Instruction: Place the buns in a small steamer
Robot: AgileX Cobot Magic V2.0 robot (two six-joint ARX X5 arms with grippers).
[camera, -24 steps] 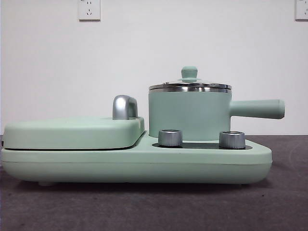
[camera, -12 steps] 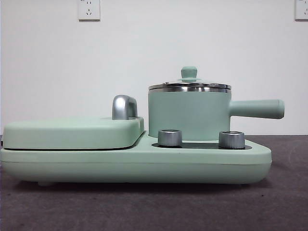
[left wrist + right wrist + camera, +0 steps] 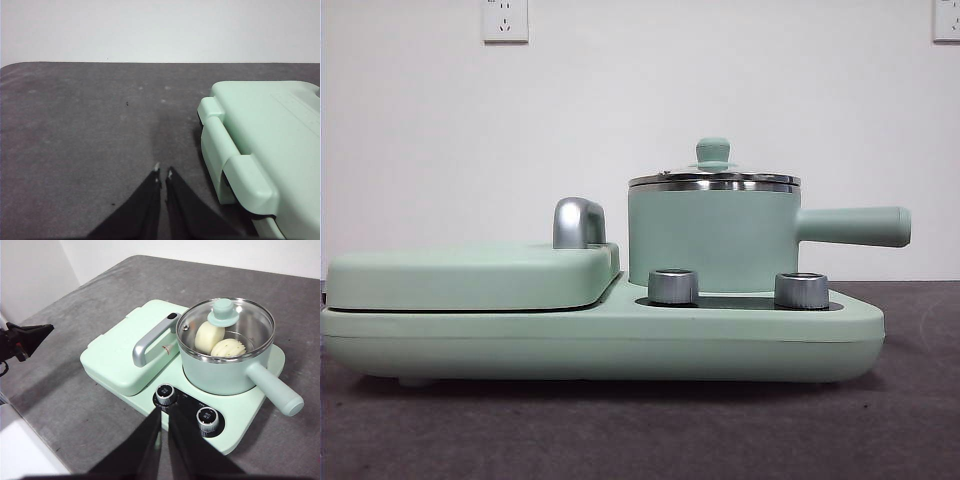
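Nearest in the right wrist view, the right gripper (image 3: 164,412) hangs above the worktop (image 3: 75,405) with its fingers nearly closed on nothing, just short of the two steel dials (image 3: 165,394) on the mint-green cooker base (image 3: 620,345). Beyond the dials stands the one small steamer (image 3: 225,365), glass lid (image 3: 226,325) on, with both buns inside and touching, one smooth bun (image 3: 208,336) and one ridged bun (image 3: 229,348), well apart from the fingers. The left gripper (image 3: 163,173), fingers also narrow and empty, hangs over bare worktop beside the flat griddle (image 3: 260,145), far from the steamer.

left gripper (image 3: 163,173): jaws closed, empty, low over table | right gripper (image 3: 164,412): jaws closed, empty, raised, angled down | neither touching anything
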